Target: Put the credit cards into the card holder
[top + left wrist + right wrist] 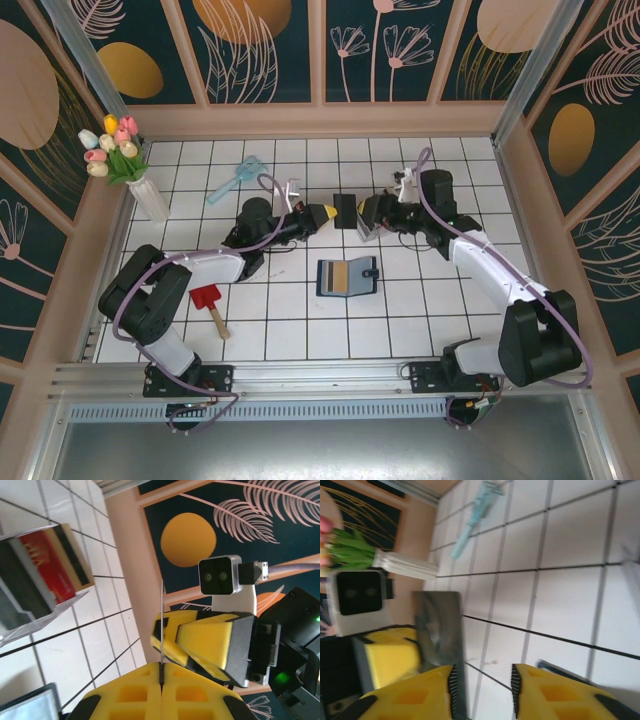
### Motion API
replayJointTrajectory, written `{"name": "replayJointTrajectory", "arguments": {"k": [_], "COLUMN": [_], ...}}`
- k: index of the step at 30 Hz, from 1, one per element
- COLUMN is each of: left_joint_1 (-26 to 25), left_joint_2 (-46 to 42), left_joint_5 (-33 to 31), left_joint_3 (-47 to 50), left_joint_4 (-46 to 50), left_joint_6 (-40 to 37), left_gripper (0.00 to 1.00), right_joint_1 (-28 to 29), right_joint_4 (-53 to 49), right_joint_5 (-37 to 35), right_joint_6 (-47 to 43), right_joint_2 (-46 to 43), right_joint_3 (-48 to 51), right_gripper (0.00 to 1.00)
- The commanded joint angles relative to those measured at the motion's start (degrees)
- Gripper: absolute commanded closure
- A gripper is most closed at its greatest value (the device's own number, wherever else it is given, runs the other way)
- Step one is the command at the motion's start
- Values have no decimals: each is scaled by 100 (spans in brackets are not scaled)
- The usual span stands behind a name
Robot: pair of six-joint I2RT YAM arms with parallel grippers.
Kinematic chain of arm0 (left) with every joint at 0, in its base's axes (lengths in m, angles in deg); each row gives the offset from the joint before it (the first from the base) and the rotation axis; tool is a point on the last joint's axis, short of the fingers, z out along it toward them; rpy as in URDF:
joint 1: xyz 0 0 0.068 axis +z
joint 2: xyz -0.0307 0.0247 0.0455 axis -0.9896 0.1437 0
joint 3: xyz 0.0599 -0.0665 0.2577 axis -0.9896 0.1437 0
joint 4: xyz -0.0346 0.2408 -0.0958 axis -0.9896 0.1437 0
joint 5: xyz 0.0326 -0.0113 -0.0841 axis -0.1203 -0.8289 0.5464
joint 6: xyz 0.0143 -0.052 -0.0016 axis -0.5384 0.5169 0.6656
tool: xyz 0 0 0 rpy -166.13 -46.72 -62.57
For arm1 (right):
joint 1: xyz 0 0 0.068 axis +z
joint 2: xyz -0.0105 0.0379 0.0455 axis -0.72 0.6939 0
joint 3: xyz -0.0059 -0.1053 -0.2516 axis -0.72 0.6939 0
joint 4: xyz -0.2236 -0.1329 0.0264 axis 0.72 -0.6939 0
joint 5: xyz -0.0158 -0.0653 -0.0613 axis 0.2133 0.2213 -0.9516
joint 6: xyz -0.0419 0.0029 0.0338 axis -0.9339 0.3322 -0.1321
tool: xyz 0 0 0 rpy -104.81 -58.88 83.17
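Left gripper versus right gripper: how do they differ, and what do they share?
The left gripper is shut on the dark card; the right gripper stands open. The left gripper reaches in from the left, the right gripper from the right. Both have yellow fingers.

Top external: high above the dark card (346, 210), looking down.
Left wrist: close, edge-on to the dark card (162, 630).
Right wrist: close, facing the dark card (439, 625) flat-on.
Shared: the dark card.

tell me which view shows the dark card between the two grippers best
Right wrist: the dark card shows its broad face, though blurred. Left wrist sees it edge-on, a thin line clamped in the left gripper. Top external shows it as a small dark rectangle.
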Motion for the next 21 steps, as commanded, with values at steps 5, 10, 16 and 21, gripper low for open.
{"name": "replayJointTrajectory", "arguments": {"k": [5, 10, 16, 21], "left_joint_1": [-231, -674, -827, -896], "left_joint_2": [-373, -220, -55, 96], "left_joint_5": [-676, -872, -1029, -1012], "left_joint_3": [746, 798, 899, 864], "left_joint_4": [1327, 1769, 1731, 1671], "left_joint_6": [-595, -760, -729, -762], "left_gripper": [100, 100, 100, 100], "right_joint_1": [100, 338, 557, 616], "right_joint_4": [-628, -483, -566, -574], "right_joint_5": [-943, -982, -1373, -1484], "right_joint_6": [19, 30, 6, -23], "right_joint_2": [-176, -121, 109, 326], "right_joint_3": [1087, 1402, 1440, 1433], "right_gripper": [62, 56, 56, 62]}}
